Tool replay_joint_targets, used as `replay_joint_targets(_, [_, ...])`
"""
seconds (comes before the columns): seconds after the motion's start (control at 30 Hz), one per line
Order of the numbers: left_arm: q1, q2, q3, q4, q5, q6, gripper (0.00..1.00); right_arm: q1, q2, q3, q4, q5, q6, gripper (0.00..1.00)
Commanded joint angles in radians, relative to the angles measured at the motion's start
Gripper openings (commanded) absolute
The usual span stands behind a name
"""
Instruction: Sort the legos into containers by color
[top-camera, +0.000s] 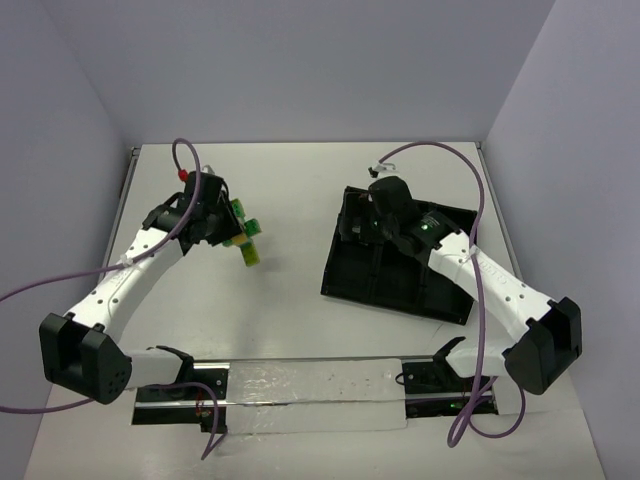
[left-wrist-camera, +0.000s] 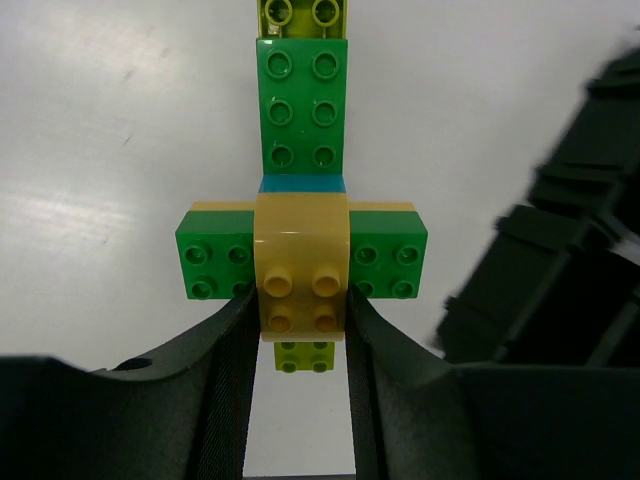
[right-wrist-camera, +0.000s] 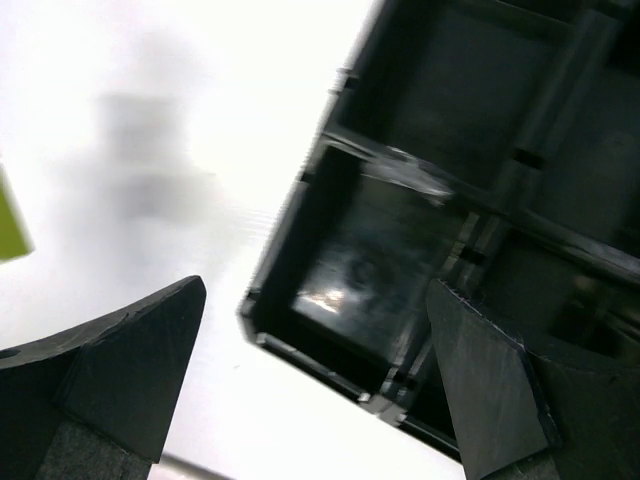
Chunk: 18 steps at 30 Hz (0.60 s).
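Left wrist view is showing the legos locked together as one cross-shaped stack. A yellow brick is sitting on top at the middle, with a green cross-piece sticking out to either side of it. A long green brick is running away from the camera past a blue layer, and lime bricks are poking out at both ends. The left gripper is clamping the yellow brick by its flat sides, its fingers pressing in from left and right.

From above, the stack is hanging left of the table's middle, well apart from the tray. It is not touching the table.

The bricks are looking light, rigid and smooth-sided. The stud joints are probably the weak point, so a sideways tug could be popping one loose. Flat sides are the place to be pinching, and the long green brick is offering a second hold for pulling the stack apart.

The right gripper is hanging with its jaws spread wide over a corner compartment of the tray, holding nothing.

The table is plain white and flat, and pale walls are closing it in on three sides.
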Motion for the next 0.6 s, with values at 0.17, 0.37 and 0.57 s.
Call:
replay_joint_targets(0.17, [-0.004,-0.024,0.056,0.178,0.288,0.093,0.0,0.028,0.082,0.186,0.137,-0.312,0.046,0.96])
replay_joint_targets(0.37, [-0.004,-0.027,0.023,0.249,0.358,0.047,0.0,0.096,0.218,0.252,0.232,-0.384,0.1,0.96])
replay_joint_targets(0.57, [-0.004,-0.026,0.023,0.254,0.381,0.043,0.0,0.126,0.323,0.324,0.271,-0.452,0.111,0.96])
